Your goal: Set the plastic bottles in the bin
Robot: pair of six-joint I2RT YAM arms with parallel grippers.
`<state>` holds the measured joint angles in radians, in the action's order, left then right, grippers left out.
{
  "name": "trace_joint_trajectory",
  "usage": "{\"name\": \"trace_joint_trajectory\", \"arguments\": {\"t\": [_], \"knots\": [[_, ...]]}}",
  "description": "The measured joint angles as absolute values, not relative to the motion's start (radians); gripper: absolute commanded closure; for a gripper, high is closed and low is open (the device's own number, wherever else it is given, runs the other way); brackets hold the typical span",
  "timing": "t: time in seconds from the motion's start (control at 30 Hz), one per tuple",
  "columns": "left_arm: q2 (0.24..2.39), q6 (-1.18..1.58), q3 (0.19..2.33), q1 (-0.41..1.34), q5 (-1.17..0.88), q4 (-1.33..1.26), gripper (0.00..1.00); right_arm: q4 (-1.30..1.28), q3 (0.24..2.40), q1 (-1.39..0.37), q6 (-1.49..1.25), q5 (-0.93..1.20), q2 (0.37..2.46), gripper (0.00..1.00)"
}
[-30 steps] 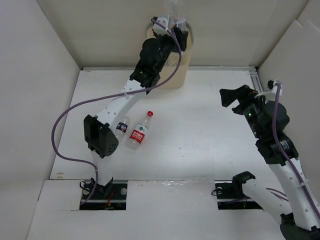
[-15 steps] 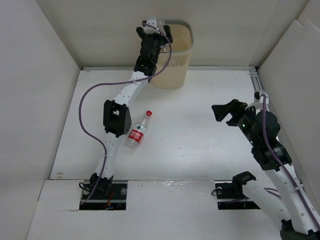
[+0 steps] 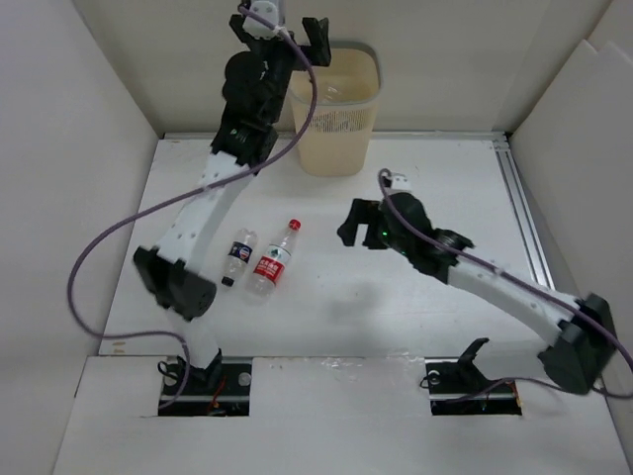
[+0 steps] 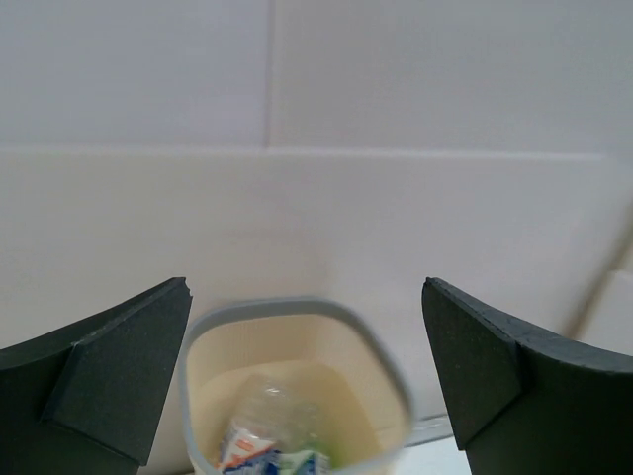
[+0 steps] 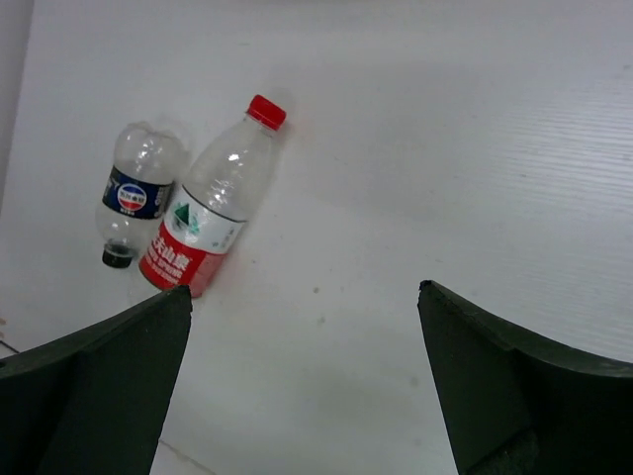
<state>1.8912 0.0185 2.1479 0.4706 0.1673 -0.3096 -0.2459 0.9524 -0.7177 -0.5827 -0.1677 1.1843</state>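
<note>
Left hand [image 3: 280, 28] wide, empty above bin [image 3: 341, 139]. Right hand [image 3: 346, 226] wide; step: fetch red-label bottle [image 3: 274, 263], 9 o'clock. Next: descend, align, clamp.

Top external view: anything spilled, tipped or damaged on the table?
Nothing stands out. The bin stands upright with bottles inside; the red-label bottle and the dark-label bottle lie capped on the table, no spill.

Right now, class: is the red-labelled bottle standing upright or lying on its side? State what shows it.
Lying on its side. The red-labelled bottle shows its full length, end to end, flat on the table.
</note>
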Motion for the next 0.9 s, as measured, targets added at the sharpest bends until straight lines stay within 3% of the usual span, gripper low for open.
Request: {"name": "trace_joint_trajectory", "arguments": {"t": [0.17,0.37,0.77,0.87,0.9], "knots": [[1.421,0.051,1.887,0.529,0.197,-0.197,0.0,-0.303,1.283,-0.806,-0.741,-0.255,1.596,0.0],[1.047,0.149,1.563,0.586,0.373,-0.088,0.0,-0.399,1.641,-0.84,-0.912,-0.296,1.943,0.0],[1.01,0.331,1.374,0.594,0.43,0.251,0.0,-0.487,1.819,-0.854,-1.049,-0.218,2.265,0.03],[0.987,0.349,1.359,0.594,0.418,0.269,0.0,-0.487,1.835,-0.856,-1.051,-0.2,2.266,0.34],[0.981,0.353,1.355,0.594,0.415,0.27,0.0,-0.487,1.835,-0.857,-1.054,-0.193,2.267,0.75]]}}
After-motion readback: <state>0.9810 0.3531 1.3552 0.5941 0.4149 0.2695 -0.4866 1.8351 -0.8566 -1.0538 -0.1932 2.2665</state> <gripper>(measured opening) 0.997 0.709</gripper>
